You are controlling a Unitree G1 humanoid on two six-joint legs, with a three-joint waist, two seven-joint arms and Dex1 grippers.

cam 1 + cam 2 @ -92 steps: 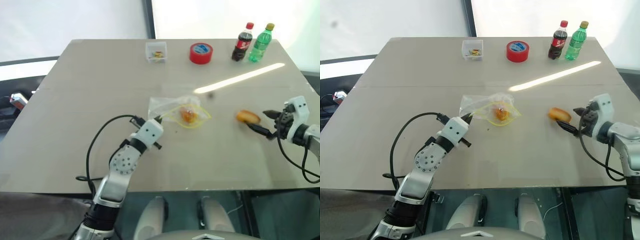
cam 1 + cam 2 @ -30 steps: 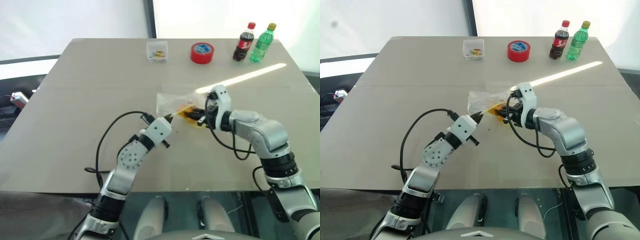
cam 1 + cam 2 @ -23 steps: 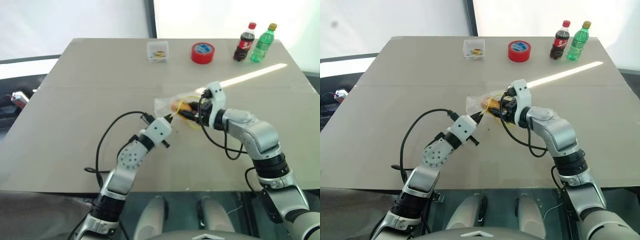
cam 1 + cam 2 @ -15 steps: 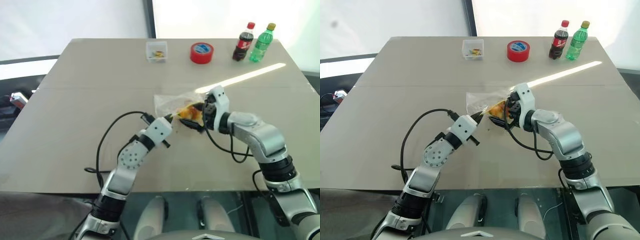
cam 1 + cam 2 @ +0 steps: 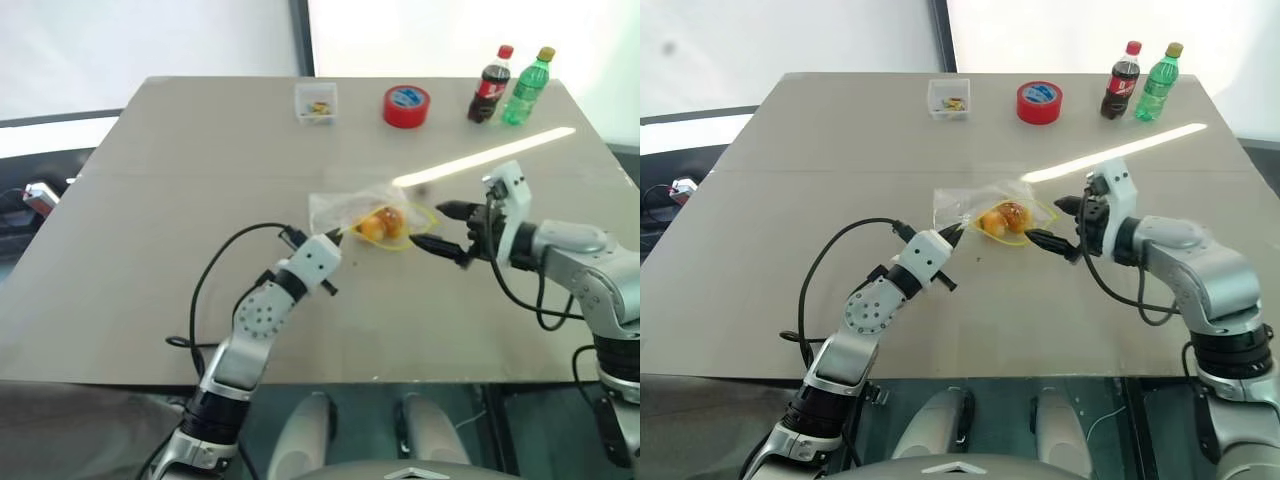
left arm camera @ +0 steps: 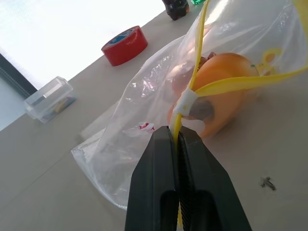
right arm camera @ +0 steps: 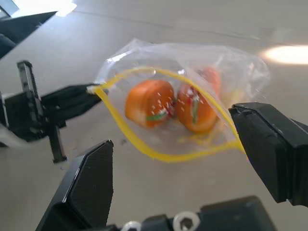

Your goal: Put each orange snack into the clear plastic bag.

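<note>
Now both orange snacks [image 7: 166,103] lie side by side inside the clear plastic bag [image 7: 144,62].

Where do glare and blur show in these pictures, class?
Left eye view: a bright streak of glare slants across the table, and the window behind is washed out white. Right wrist view: the glare patch is soft, and the orange snacks look slightly blurred behind the crinkly clear plastic bag. Left wrist view: the red tape roll is fairly sharp.
</note>
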